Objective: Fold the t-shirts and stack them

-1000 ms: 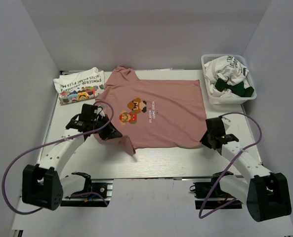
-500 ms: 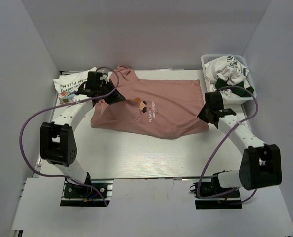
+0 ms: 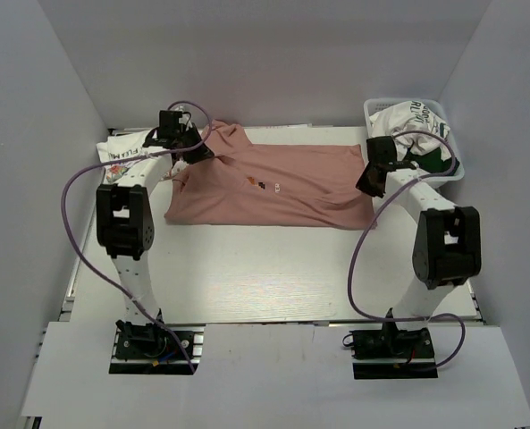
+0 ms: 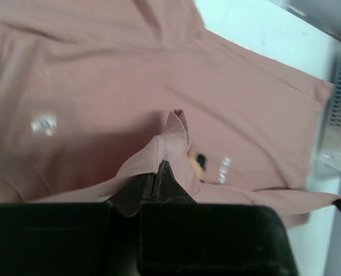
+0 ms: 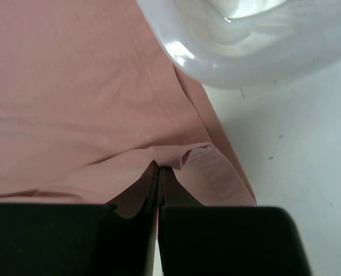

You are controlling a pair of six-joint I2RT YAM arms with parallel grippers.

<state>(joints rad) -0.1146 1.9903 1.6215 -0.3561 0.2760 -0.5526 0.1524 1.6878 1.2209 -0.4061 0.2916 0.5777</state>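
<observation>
The dusty-pink t-shirt lies folded over at the back middle of the table, most of its print covered. My left gripper is shut on the shirt's hem near its far left; the pinched hem shows in the left wrist view. My right gripper is shut on the hem at the shirt's right side, seen in the right wrist view. A folded white tee with cartoon print lies at the back left, partly behind my left arm.
A white lattice basket at the back right holds white tees with green lettering and a dark green one. Its rim shows in the right wrist view, close to my right gripper. White walls enclose the table.
Both grippers carried the shirt's near hem away from me towards the back edge, folding the pink shirt over itself. The arms are now stretched far out.
</observation>
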